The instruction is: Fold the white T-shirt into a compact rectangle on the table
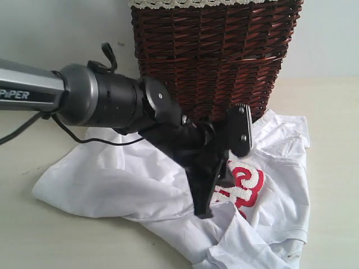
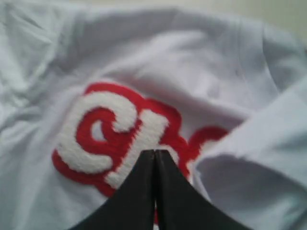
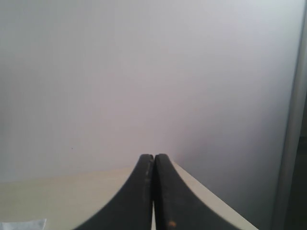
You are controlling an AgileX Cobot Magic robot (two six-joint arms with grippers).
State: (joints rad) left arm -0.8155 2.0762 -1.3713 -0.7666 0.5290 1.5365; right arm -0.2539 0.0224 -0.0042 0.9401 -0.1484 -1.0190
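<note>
Left arm enters the ext. view at 9 o'clock w/ the left end effector point(image 1: 203, 212) clenched on nothing, tips at the red patch point(image 1: 249, 182) (touching or just above, can't tell) of the white T-shirt point(image 1: 112, 185), which lies crumpled on the counter point(image 1: 50, 241) from 8 to 5 o'clock, in front of the wicker basket point(image 1: 213, 56) at 12. To do this step well I'd spread before folding: open up, pinch one layer at a hem or shoulder, not the bunched middle, & pull flat. My right end effector point(image 3: 154, 155), not in the ext. view, is clenched empty too, facing the wall point(image 3: 144, 72); I'd bring it in for the opposite edge.
</note>
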